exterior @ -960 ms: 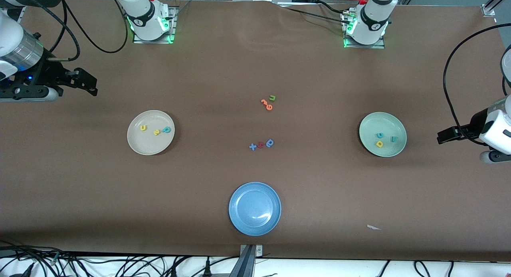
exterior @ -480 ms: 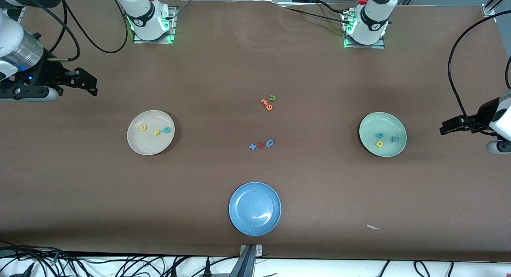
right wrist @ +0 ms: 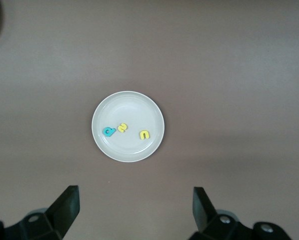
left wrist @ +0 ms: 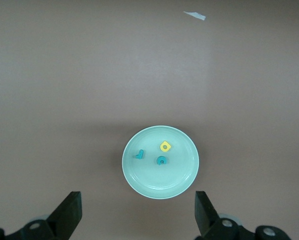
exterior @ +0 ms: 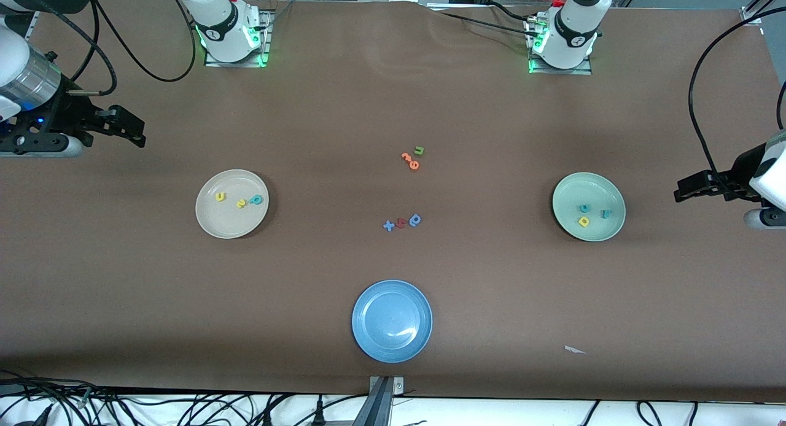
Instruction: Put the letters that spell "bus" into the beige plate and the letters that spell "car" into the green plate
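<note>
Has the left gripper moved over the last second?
Yes. In the front view the left gripper has drawn up and toward the table's edge, away from the green plate, which stayed put with its three letters.

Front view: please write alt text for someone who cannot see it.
A round cream-beige plate holds three small foam letters, and a round mint-green plate holds three more. Loose foam letters lie mid-table between them, above an empty round blue plate. The right gripper and left gripper hang open at the table's ends.
</note>
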You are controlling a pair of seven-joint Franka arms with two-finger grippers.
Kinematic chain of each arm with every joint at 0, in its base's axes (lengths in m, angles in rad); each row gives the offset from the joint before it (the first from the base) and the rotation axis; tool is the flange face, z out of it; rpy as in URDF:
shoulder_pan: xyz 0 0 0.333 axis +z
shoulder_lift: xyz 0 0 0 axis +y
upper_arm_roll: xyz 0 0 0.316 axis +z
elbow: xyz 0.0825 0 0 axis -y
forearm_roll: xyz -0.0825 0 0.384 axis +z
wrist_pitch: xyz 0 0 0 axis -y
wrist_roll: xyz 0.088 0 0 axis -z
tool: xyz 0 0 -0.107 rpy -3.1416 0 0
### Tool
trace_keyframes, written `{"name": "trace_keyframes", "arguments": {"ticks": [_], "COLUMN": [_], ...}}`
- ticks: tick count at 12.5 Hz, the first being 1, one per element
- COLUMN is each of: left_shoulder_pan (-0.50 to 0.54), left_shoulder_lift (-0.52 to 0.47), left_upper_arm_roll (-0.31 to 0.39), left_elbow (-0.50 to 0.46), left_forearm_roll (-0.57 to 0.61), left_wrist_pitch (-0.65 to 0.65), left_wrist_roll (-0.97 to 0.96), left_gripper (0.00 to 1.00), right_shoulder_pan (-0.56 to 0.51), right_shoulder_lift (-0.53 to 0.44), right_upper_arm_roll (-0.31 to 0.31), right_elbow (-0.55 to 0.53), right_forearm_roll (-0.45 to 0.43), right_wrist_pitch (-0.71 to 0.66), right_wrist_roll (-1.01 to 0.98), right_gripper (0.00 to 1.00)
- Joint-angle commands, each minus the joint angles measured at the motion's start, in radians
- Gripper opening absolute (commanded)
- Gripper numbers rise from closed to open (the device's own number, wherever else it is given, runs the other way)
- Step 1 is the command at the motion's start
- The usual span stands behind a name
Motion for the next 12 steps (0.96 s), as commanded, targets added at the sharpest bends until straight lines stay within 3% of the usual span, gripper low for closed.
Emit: {"name": "trace_keyframes", "arguments": {"ticks": [1,5,12], "left_shoulder_pan": [-0.008,-0.013,-0.005], "left_shoulder_lift": [-0.023,-0.024,-0.023], "left_upper_arm_roll": [-0.022,-0.080,-0.080], "left_elbow": [-0.010,0.057,0.077], "left_forearm_roll": [-0.029,-0.030,-0.030], "left_wrist_pitch": [0.001,-0.053,-0.053], "left_wrist_roll": [0.048,0.029,0.032], "left_gripper": [1.00,1.00,1.00], "right_shoulder_pan": [-0.002,-0.002,-0.002], "right_shoulder_lift": [0.014,0.014,0.014], "right_upper_arm_roll": [0.001,0.000,0.001], "right_elbow": [0.032,0.032,0.032], "right_forearm_roll": [-0.006,-0.006,-0.003], "right_wrist_pitch": [-0.020,-0.020,-0.020], "right_wrist_roll": [-0.003,-0.006,-0.006], "right_gripper": [1.00,1.00,1.00]}}
